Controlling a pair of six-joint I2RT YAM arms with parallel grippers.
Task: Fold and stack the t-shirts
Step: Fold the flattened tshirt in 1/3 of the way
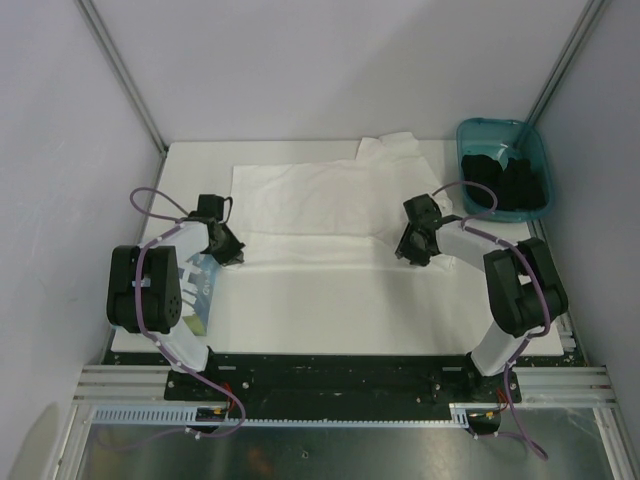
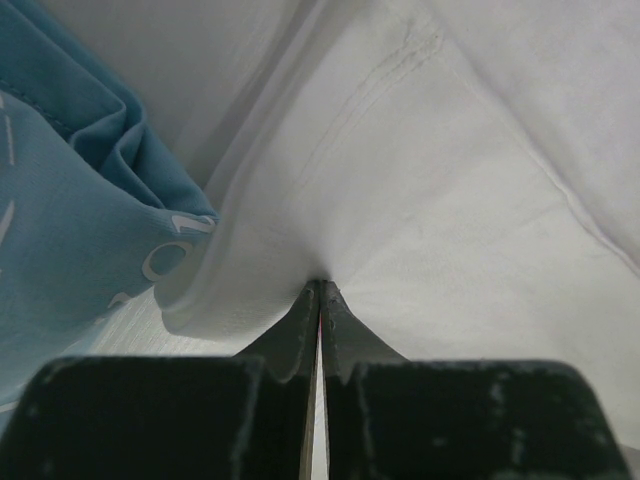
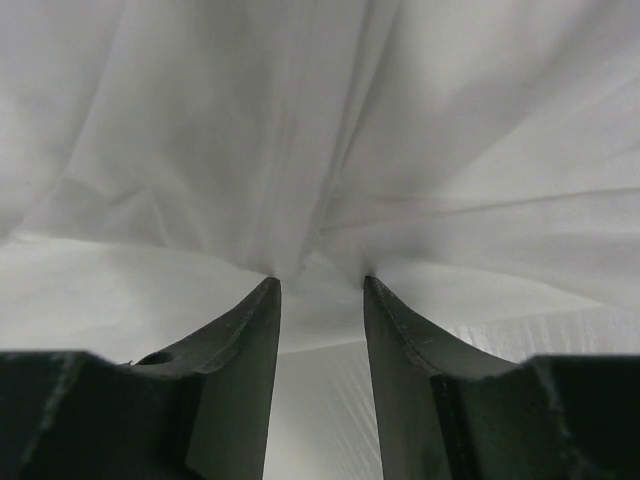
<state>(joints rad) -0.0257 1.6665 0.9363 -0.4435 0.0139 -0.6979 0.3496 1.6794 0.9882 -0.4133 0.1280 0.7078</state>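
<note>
A white t-shirt lies spread across the back half of the table, one sleeve sticking out at the far edge. My left gripper is at its near left edge and is shut on a pucker of the white cloth, which draws tight at the fingertips of that gripper. My right gripper is at the shirt's near right edge. In the right wrist view that gripper stands open, and the white fabric bunches against its tips. A second t-shirt with a light-blue graphic lies under the left arm.
A teal plastic bin holding dark items stands at the back right corner. A white mat covers the table in front of the shirt. Grey walls and metal posts close in the sides.
</note>
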